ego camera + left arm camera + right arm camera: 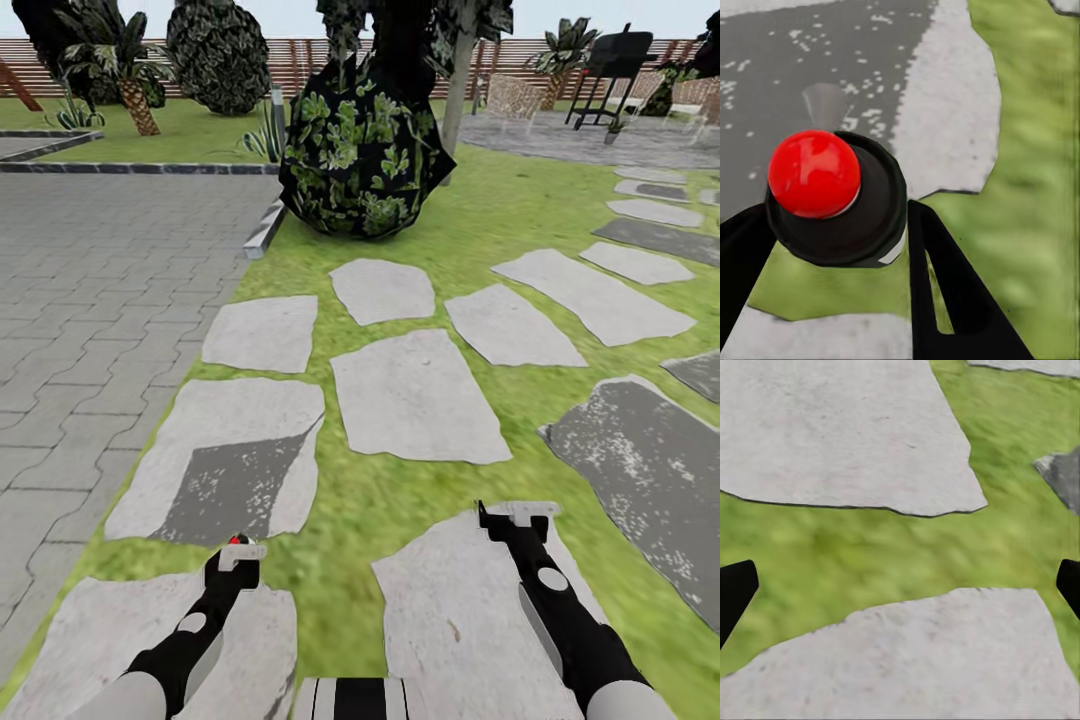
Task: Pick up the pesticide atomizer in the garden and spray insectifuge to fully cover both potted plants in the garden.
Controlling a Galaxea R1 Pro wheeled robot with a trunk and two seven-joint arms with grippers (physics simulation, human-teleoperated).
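Carrying the pesticide atomizer (pixel 832 199) clamped upright, red top uppermost, between the fingers of its left end effector (pixel 238 553), the robot faced stepping stones (pixel 415 395) crossing the lawn (pixel 480 215), its empty right end effector (pixel 512 518) spread wide, presumably travelling toward the plants.
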